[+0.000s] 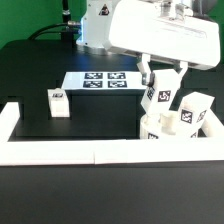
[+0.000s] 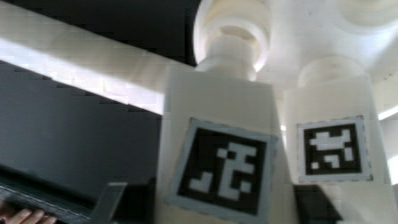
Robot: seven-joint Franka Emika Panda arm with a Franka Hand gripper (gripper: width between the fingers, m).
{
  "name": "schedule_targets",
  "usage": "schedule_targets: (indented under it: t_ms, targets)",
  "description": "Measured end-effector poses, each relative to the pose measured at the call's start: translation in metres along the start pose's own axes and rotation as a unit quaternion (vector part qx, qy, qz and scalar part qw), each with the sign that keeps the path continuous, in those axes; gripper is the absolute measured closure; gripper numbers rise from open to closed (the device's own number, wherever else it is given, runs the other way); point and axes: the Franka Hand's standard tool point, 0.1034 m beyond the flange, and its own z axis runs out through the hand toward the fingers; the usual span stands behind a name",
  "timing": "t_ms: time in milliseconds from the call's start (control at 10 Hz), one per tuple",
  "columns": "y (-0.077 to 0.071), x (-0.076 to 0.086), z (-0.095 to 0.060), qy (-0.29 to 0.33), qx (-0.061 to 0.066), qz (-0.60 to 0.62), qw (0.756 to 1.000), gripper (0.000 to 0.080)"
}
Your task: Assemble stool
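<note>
Gripping the held leg [image 1: 160,100]: gripper [image 1: 162,90] is closed on it from above, one finger each side. Leg is tilted, tag facing the exterior camera.

Relative to the marker board [image 1: 105,80]:
- Gripper and held leg are to the exterior view's right of it and nearer the camera, apart from it.
- Seat [image 1: 158,130] is directly under the held leg, same side of the marker board, close to the rail [image 1: 60,152].
- Second leg [image 1: 195,112] stands on the seat just beside the held leg, further from the marker board.
- Loose leg [image 1: 57,102] lies on the counter [image 1: 100,115] to the exterior view's left of the marker board, slightly nearer the camera, well apart from the gripper.

Held leg's lower end meets the seat; can't tell from either view whether it is fully home in the socket.

Wrist view: the held leg and second leg are side by side, close but not touching, each ending at a round boss on the seat.

Labels: each leg carries a black-and-white square tag, and the marker board carries several of the same kind. Tags are blocky patterns, not lettering.
</note>
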Motion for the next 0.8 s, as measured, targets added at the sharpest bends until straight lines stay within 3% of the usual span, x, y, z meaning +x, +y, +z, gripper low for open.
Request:
schedule_targets:
  t_ms: [800]
  targets:
    - [-0.0031, -0.008, 0.0107, -0.006, -0.003, -0.007, 1.0, 0.0475]
